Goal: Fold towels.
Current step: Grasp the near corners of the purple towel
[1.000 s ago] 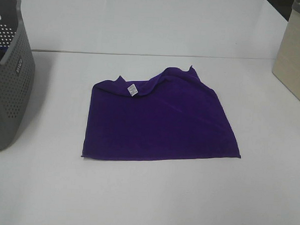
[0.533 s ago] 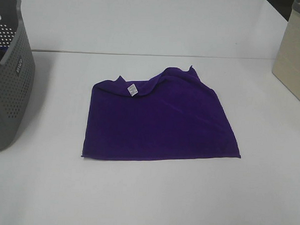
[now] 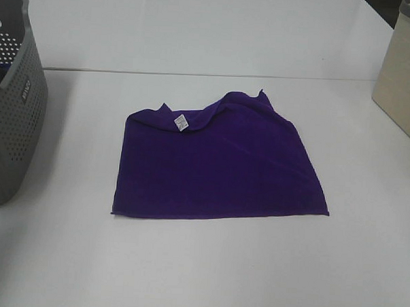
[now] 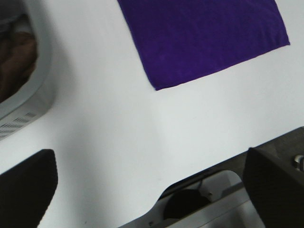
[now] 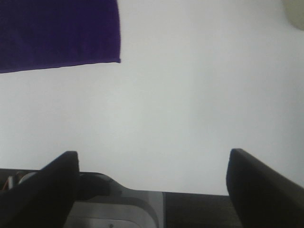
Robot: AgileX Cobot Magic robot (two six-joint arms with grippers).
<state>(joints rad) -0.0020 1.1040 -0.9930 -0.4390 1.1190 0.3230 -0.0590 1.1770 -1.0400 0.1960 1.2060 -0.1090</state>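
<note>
A deep purple towel (image 3: 218, 164) lies folded flat in the middle of the white table (image 3: 207, 269), its far edge rumpled with a small white care tag (image 3: 180, 122) showing. Neither gripper shows in the high view. In the left wrist view the towel's corner (image 4: 199, 38) lies beyond my left gripper (image 4: 147, 190), whose dark fingertips (image 4: 23, 190) stand wide apart over bare table near the table's front edge. In the right wrist view the towel's corner (image 5: 61, 33) lies ahead of my right gripper (image 5: 152, 185), also open and empty.
A grey perforated plastic basket (image 3: 9, 118) stands at the left edge of the table; it also shows in the left wrist view (image 4: 23, 71). A beige box (image 3: 405, 81) stands at the right edge. A table seam runs behind the towel.
</note>
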